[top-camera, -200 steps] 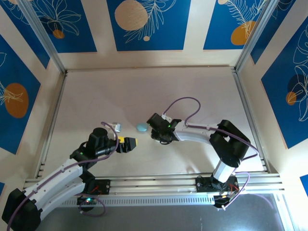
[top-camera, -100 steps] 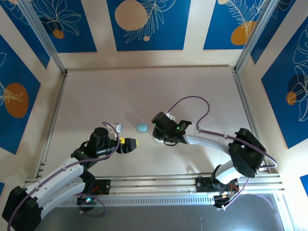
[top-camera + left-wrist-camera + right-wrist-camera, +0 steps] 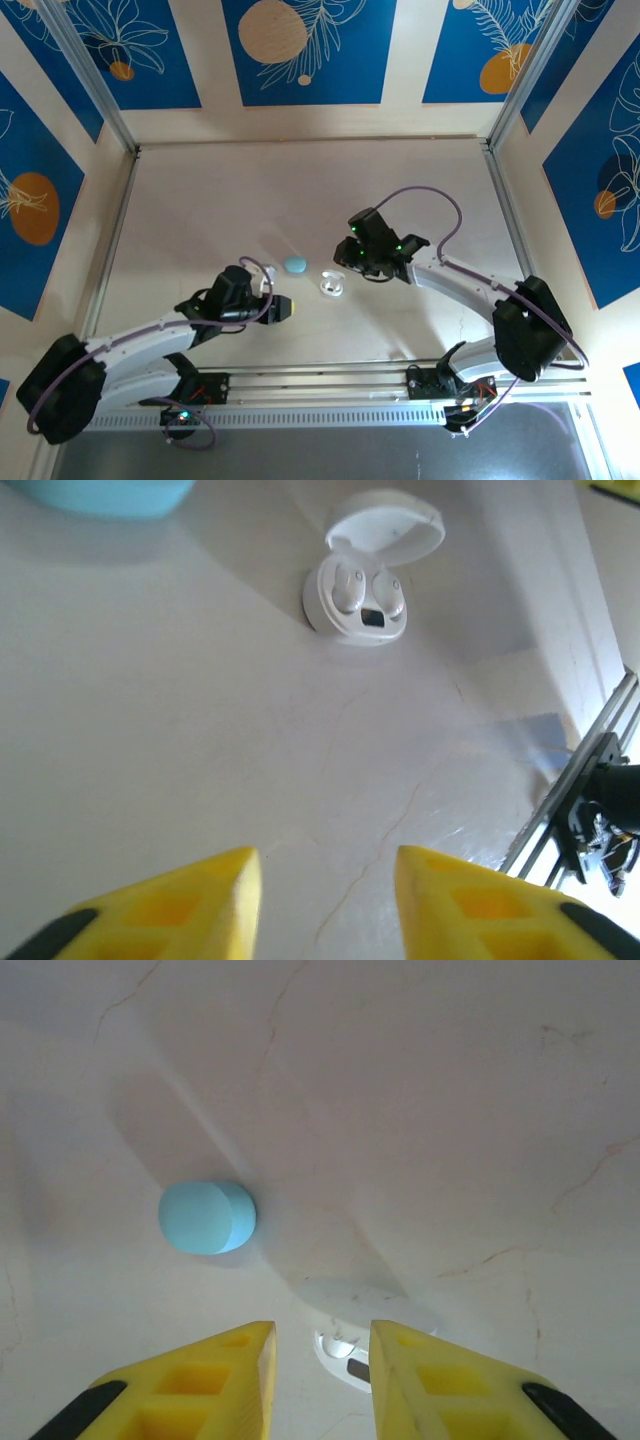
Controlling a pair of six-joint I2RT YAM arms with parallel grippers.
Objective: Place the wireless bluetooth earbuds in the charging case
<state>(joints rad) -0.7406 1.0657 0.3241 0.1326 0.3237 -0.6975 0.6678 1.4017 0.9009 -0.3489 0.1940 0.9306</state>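
Your left gripper point(image 3: 322, 865) is partly open and empty; ahead of it sits the open white case point(image 3: 365, 600), two white earbuds point(image 3: 348, 585) inside. Your right gripper point(image 3: 321, 1330), likewise parted and empty, hangs near it.

White earbuds point(image 3: 348, 585) seated, white case point(image 3: 343, 630) open

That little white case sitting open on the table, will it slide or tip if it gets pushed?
The white case looks small and glossy, so it would probably slide easily on the smooth table. Its lid stands open, so a push there may tip it or fold it shut. The earbuds seated inside might jolt loose.
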